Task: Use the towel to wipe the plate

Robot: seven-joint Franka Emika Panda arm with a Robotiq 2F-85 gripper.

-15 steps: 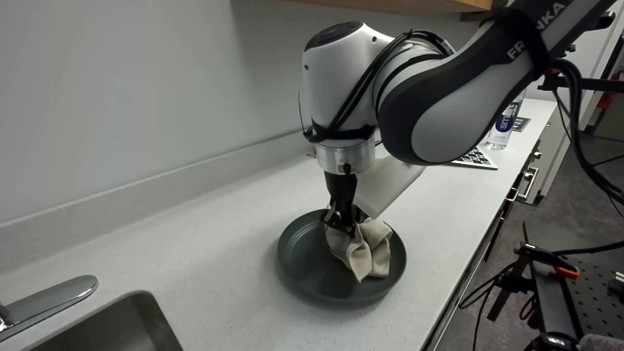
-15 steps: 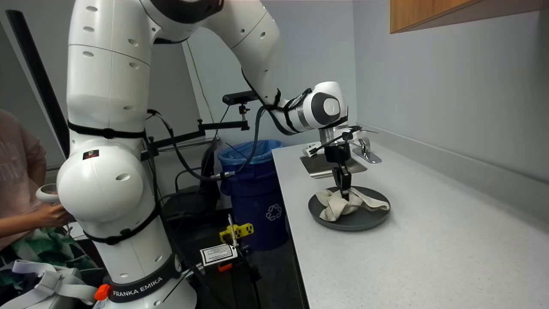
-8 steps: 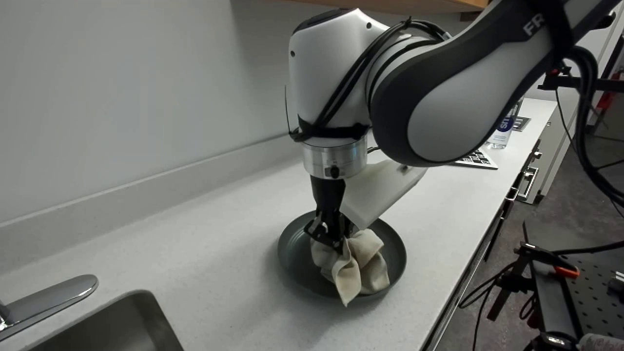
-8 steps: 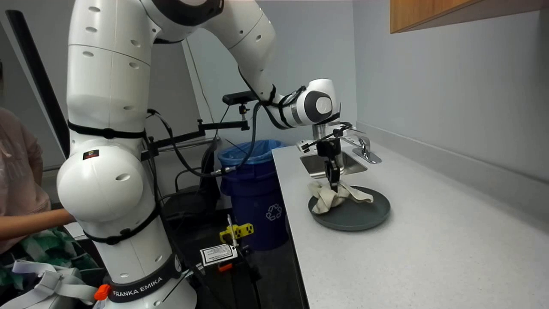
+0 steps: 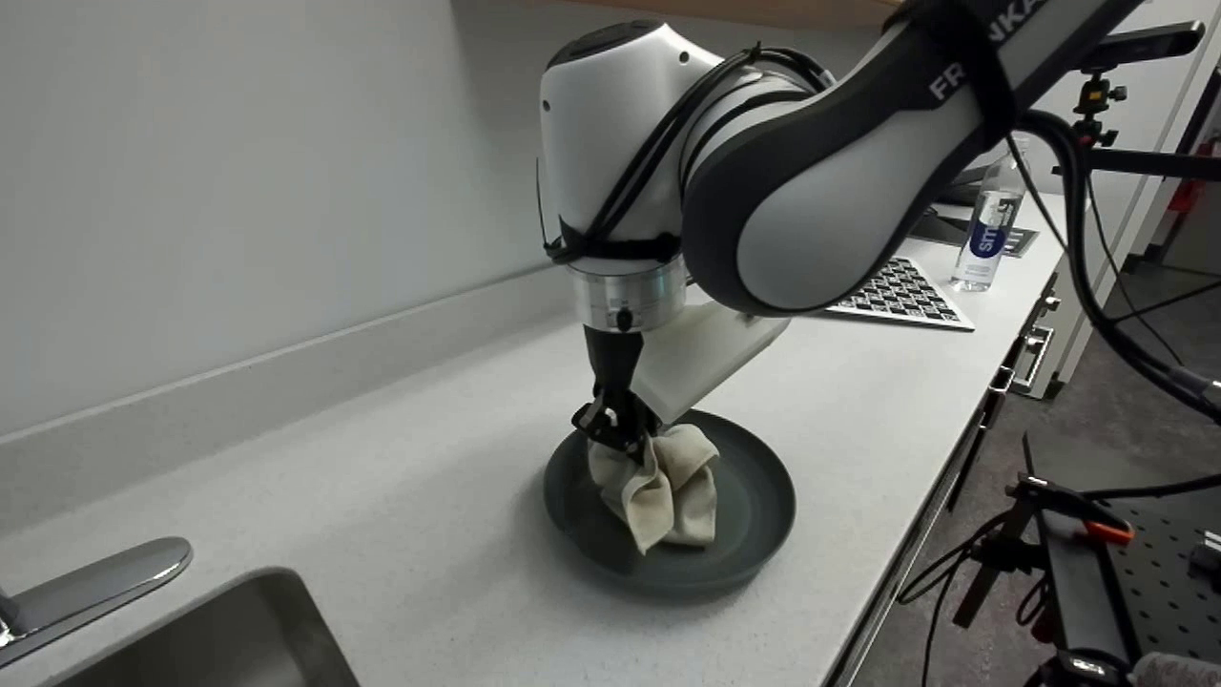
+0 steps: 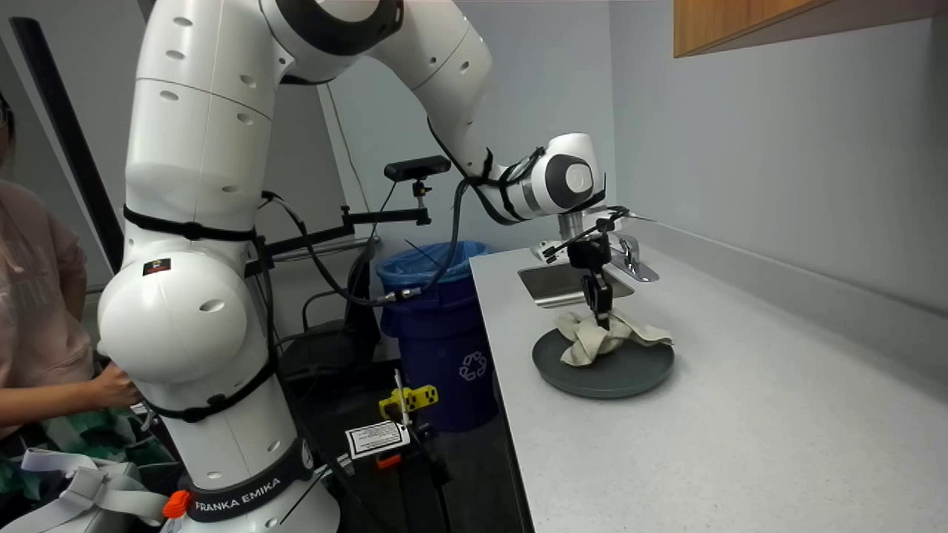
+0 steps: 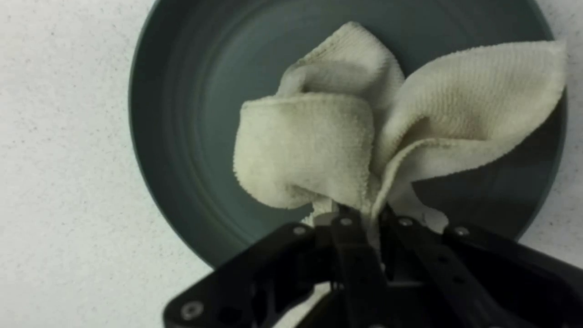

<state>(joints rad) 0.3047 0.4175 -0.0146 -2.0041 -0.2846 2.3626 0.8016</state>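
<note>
Fingers (image 7: 354,255) pinch a crumpled cream towel (image 7: 309,146)

Soft light; faint shadow beside plate (image 5: 754,496); wrist view: hand (image 7: 370,216) blurred.

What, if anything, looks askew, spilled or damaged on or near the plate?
Nothing stands out. The plate rests flat on the counter, with no visible spill or crack. The towel is crumpled, but that fits being pinched by the gripper for wiping.
</note>
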